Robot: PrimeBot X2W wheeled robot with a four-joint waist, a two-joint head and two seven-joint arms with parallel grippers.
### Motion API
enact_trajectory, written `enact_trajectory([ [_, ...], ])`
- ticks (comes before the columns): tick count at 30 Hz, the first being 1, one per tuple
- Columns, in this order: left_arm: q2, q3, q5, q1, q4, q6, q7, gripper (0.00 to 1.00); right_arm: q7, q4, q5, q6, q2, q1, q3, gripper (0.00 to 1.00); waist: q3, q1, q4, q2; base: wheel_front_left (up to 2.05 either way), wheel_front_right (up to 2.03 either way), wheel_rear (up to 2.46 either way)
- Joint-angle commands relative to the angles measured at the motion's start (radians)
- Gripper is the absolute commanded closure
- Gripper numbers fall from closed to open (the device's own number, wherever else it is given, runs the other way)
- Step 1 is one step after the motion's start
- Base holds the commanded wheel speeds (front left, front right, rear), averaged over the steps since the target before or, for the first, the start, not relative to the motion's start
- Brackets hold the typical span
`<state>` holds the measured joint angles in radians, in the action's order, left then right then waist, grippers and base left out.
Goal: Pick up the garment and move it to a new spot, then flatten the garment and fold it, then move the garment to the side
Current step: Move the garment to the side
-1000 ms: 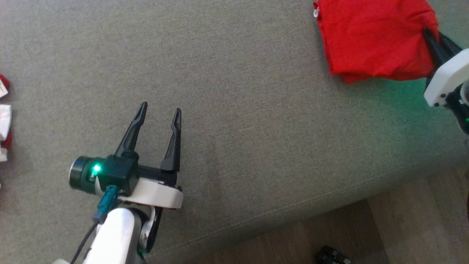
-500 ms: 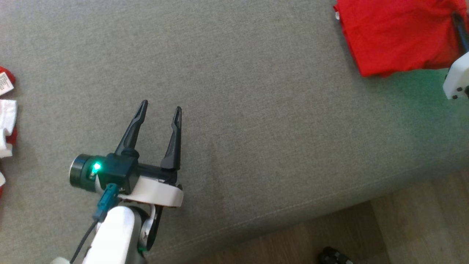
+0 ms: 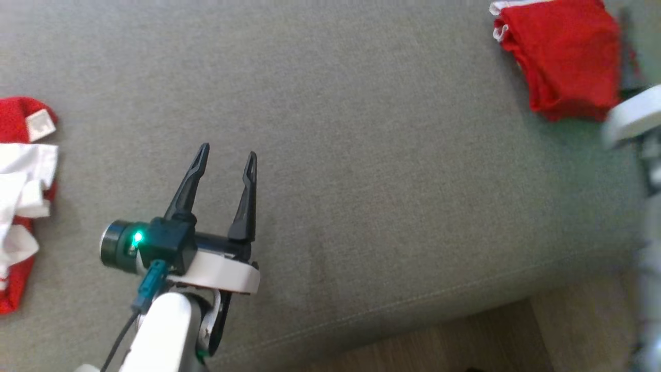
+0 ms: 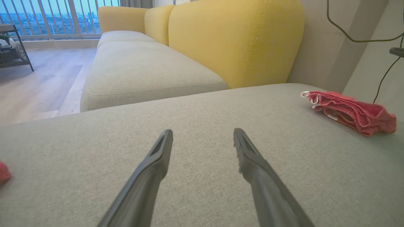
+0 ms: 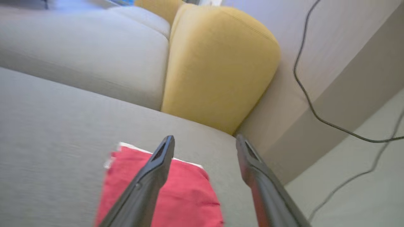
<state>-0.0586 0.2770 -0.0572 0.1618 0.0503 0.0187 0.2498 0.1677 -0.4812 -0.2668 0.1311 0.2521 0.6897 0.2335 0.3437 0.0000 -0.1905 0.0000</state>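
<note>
The right gripper [image 5: 205, 138] has just let go: its fingers now stand wide above the folded red garment with white trim [image 3: 568, 57], which lies at the far right of the grey fabric cushion [image 3: 361, 155]. The left gripper [image 3: 227, 151] is wide and empty. The move aside looks done.

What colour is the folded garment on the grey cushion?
The garment is red with white edging, clearest in the head view.

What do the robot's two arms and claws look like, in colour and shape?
The left claw has two long, dark, tapering fingers on a black block, over a white curved plate. Beside it a dark cylinder bears a green light. A teal plug with a black cable runs along the white forearm. The right claw has like fingers; its white wrist is blurred.
</note>
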Motion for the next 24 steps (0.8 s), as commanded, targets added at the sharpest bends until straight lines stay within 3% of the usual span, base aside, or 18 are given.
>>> enact_trajectory([
  [1,0.001,-0.03,-0.008,-0.008,-0.034,0.009,0.012,0.0,0.019,0.053,-0.005,0.0,-0.045,-0.031,-0.019,0.0,-0.031,0.0,0.022,0.0,0.0,0.0,0.0],
  [4,0.003,-0.034,-0.019,-0.029,-0.033,0.022,0.012,0.0,0.045,0.09,0.036,0.0,-0.135,-0.099,-0.052,0.0,-0.071,0.0,0.048,0.0,0.0,0.0,0.0],
  [8,0.006,-0.044,-0.047,-0.061,-0.029,0.046,0.012,0.0,0.073,0.112,0.168,0.0,-0.189,-0.201,-0.125,0.0,-0.128,0.0,0.09,0.0,0.0,0.0,0.0],
  [16,0.008,-0.065,-0.108,-0.139,-0.056,0.105,0.012,0.0,0.093,0.204,0.402,0.0,-0.201,-0.424,-0.261,0.0,-0.248,0.0,0.181,0.0,0.0,0.0,0.0],
  [24,0.008,-0.091,-0.121,-0.238,-0.076,0.118,0.012,0.0,0.094,0.334,0.422,0.0,-0.202,-0.625,-0.227,0.0,-0.352,0.0,0.223,0.0,0.0,0.0,0.0],
])
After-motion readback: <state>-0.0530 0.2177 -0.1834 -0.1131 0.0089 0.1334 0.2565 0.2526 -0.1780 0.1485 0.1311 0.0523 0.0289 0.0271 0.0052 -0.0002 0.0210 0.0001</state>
